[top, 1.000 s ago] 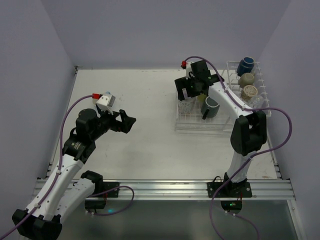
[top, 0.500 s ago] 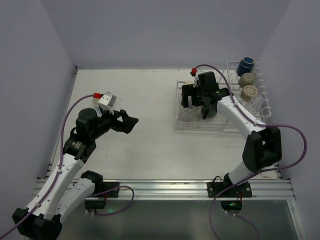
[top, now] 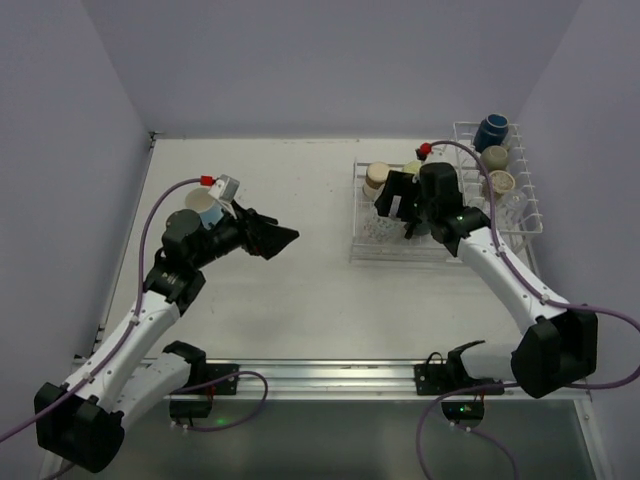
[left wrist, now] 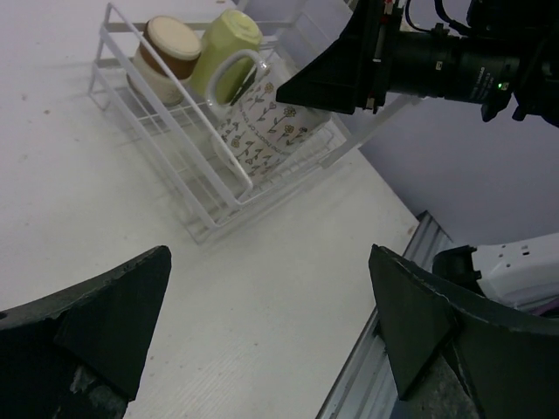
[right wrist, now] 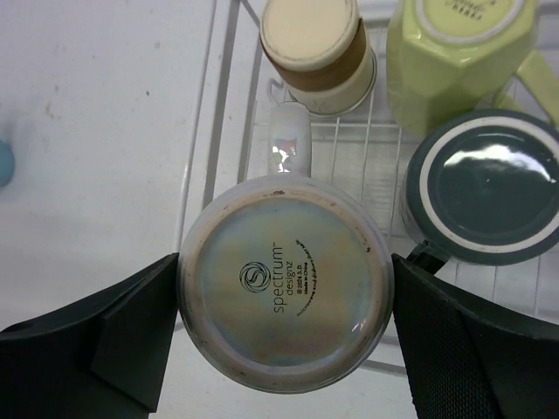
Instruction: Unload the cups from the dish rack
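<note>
dish rack [top: 400, 258]: white wire
floral mug [left wrist: 271, 140]: white, dark flower sprigs
short cup [right wrist: 316, 54]: brown band, cream base
angular mug [left wrist: 225, 48]: pale green
ringed mug [right wrist: 486, 186]: dark teal, white ring
far-right cup [top: 491, 131]: navy
left cup [top: 208, 208]: light blue

Bright, even overhead light; faint soft shadows on table [top: 300, 290]. Top view sharp. Right wrist: glare spots on mug handle [right wrist: 286, 148] and dark cup base [right wrist: 489, 179]. Left-wrist fingers [left wrist: 96, 323] dark, slightly soft.
</note>
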Controlling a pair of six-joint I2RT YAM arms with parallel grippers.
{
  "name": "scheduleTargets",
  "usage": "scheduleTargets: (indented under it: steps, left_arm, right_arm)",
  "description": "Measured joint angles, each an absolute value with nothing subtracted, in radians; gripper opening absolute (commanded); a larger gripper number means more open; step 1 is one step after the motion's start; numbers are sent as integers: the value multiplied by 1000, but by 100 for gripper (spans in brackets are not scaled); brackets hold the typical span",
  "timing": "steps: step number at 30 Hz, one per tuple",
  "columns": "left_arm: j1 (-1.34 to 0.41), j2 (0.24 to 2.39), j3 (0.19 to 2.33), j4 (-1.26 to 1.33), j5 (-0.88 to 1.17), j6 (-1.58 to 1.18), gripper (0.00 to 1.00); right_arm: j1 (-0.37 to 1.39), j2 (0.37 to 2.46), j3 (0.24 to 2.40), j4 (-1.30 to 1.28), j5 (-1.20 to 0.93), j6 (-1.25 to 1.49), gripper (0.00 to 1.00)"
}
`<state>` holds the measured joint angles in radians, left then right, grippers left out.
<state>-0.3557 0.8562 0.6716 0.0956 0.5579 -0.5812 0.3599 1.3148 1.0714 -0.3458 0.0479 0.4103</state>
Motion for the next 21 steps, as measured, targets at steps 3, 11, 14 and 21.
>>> scheduleTargets:
  steps: [3, 11, 14, 21]
  left_arm:
    - [-384, 906, 664, 186, 578, -632, 100]
    - [-516, 1080, 664, 382, 570, -725, 98]
    - [-551, 1150, 664, 433, 546, -751, 97]
    - [-568, 1250, 673, 624, 482, -794, 96]
  right_arm:
    - [360, 1263, 1071, -319, 71, 431, 47]
    - [359, 1152, 1071, -269, 99, 484, 45]
    - [359, 1135, 1068, -259, 91, 527, 44]
    - [358, 1098, 1064, -199, 12, 651, 44]
